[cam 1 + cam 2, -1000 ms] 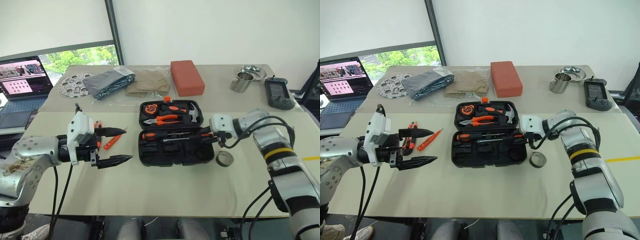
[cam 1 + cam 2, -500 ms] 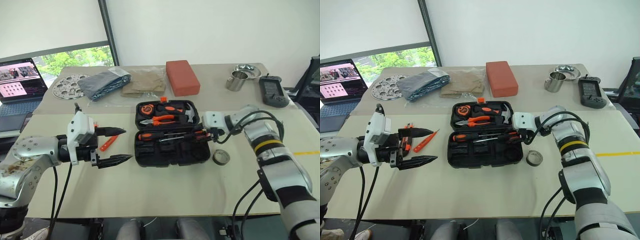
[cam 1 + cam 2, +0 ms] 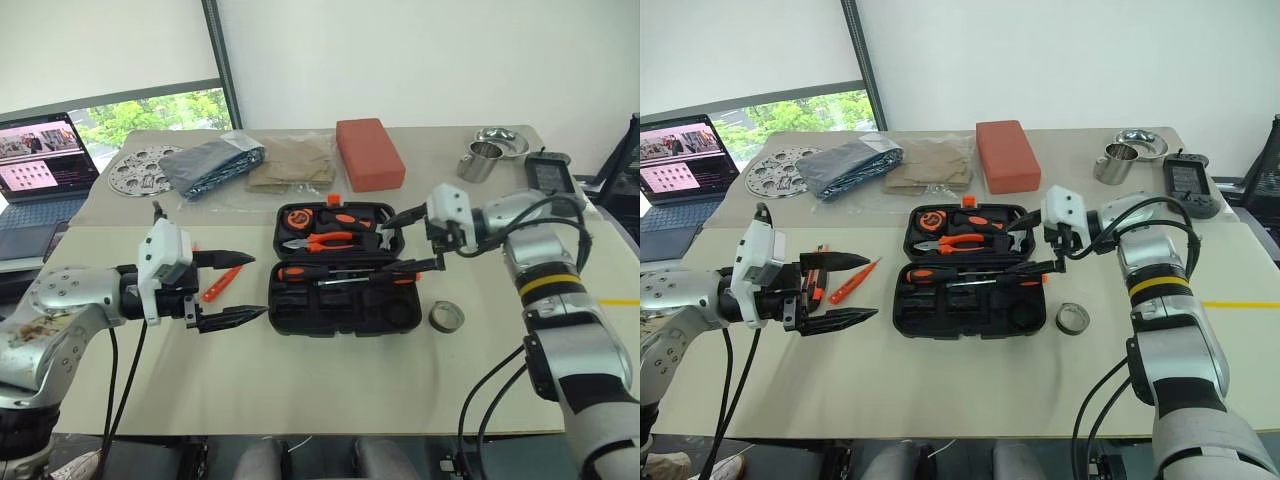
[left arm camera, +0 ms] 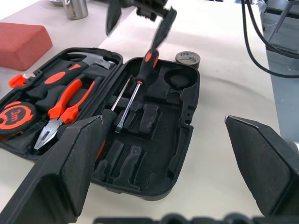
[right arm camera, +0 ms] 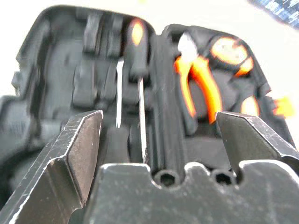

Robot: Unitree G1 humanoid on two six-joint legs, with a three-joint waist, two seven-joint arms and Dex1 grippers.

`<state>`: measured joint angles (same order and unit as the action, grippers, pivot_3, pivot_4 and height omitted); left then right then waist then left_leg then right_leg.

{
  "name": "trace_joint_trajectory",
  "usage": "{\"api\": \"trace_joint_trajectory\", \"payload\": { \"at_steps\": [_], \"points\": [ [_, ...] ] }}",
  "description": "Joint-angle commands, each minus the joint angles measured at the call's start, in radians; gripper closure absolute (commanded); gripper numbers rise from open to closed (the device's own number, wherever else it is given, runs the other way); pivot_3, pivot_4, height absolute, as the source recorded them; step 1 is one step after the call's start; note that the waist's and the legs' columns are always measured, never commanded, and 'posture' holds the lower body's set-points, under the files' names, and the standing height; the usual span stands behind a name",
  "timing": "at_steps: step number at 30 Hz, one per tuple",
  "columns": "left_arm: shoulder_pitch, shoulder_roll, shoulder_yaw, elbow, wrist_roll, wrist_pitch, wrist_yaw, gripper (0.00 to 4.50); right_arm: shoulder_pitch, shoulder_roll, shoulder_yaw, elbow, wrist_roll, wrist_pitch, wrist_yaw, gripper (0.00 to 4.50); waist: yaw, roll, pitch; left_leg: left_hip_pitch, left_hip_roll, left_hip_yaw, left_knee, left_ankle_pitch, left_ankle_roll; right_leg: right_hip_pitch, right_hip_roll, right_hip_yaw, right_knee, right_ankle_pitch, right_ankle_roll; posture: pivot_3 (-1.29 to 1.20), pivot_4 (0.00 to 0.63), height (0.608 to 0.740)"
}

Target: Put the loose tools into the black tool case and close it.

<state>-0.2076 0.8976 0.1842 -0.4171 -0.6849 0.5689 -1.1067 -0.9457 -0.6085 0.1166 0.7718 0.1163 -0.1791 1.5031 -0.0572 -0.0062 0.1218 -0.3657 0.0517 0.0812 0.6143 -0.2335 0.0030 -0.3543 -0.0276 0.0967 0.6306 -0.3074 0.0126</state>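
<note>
Black hinged plastic tool case (image 3: 342, 270) lies open near the middle of the bench (image 3: 320, 390), its lid half toward the far edge holding the orange-handled pliers (image 3: 322, 241), the hammer (image 3: 368, 222) and a round orange tape measure (image 3: 298, 216), its near half holding two black-and-orange-handled screwdrivers (image 4: 135, 88) laid side by side in the moulded slots. Right gripper (image 3: 1035, 240) hangs above the case's right end with its jaws spread wide and nothing between them. Left gripper (image 3: 845, 290) hovers off the case's left side, jaws likewise released and empty. Three loose tools lie outside the case: the small dark tape roll (image 3: 446, 317) just beside its right end, and the small orange screwdriver (image 3: 854, 281) and orange-and-black utility knife (image 3: 817, 277) toward the bench's left edge, partly behind the left gripper. Risks from here, as judgement: the screwdrivers may not be fully seated, so the lid could jam on a raised handle; the low tape roll could skid toward the right edge if one fingertip pushes it before the other closes; the slim orange screwdriver lying flat offers little purchase and could slip from a pinch; closing the case before all three are stowed would leave the task incomplete.
</note>
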Motion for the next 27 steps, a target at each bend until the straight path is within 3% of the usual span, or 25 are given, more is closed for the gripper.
{"api": "trace_joint_trajectory", "payload": {
  "at_steps": [1,2,5,10,16,27],
  "points": [
    [-0.029,0.0,-0.005,0.004,0.007,-0.026,-0.01,0.0,0.046,-0.064,-0.046,-0.089,0.035,0.078,-0.007,0.04,0.006,0.0,0.0,0.0,0.0,0.0,0.0,0.0,0.0,0.0,0.0,0.0,0.0,0.0,0.0,0.0,0.15,0.74],
    [-0.031,0.0,-0.006,0.006,0.006,-0.027,-0.013,0.0,0.062,-0.083,-0.047,-0.099,0.033,0.079,-0.003,0.04,0.01,0.0,0.0,0.0,0.0,0.0,0.0,0.0,0.0,0.0,0.0,0.0,0.0,0.0,0.0,0.0,0.15,0.74],
    [-0.037,0.001,-0.011,0.011,0.007,-0.028,-0.022,0.0,0.096,-0.135,-0.049,-0.113,0.031,0.103,0.005,0.72,0.013,0.0,0.0,-0.001,0.0,0.001,0.0,0.0,0.0,-0.001,0.0,0.001,-0.001,0.0,0.0,0.0,0.15,0.74],
    [-0.045,-0.001,-0.02,0.017,0.013,-0.031,-0.035,0.0,0.147,-0.208,-0.021,-0.101,-0.013,0.063,0.005,2.5,0.013,0.0,0.0,-0.001,0.0,0.001,0.0,0.0,0.0,-0.001,0.001,0.001,-0.001,0.0,0.0,0.0,0.15,0.74],
    [-0.06,-0.005,-0.029,0.024,0.019,-0.034,-0.041,0.0,0.174,-0.215,0.007,-0.111,-0.058,0.045,-0.011,4.44,0.009,0.0,0.0,0.0,0.0,0.002,0.0,0.0,0.0,-0.001,0.002,0.002,-0.001,0.0,0.0,0.0,0.15,0.74],
    [-0.056,0.0,-0.03,0.024,0.022,-0.04,-0.034,0.0,0.146,-0.138,0.031,-0.12,-0.07,0.024,-0.041,4.44,0.013,0.0,0.0,-0.001,0.0,0.002,0.001,0.001,0.0,-0.001,0.002,0.001,-0.001,0.0,0.0,0.0,0.15,0.74]
  ]
}}
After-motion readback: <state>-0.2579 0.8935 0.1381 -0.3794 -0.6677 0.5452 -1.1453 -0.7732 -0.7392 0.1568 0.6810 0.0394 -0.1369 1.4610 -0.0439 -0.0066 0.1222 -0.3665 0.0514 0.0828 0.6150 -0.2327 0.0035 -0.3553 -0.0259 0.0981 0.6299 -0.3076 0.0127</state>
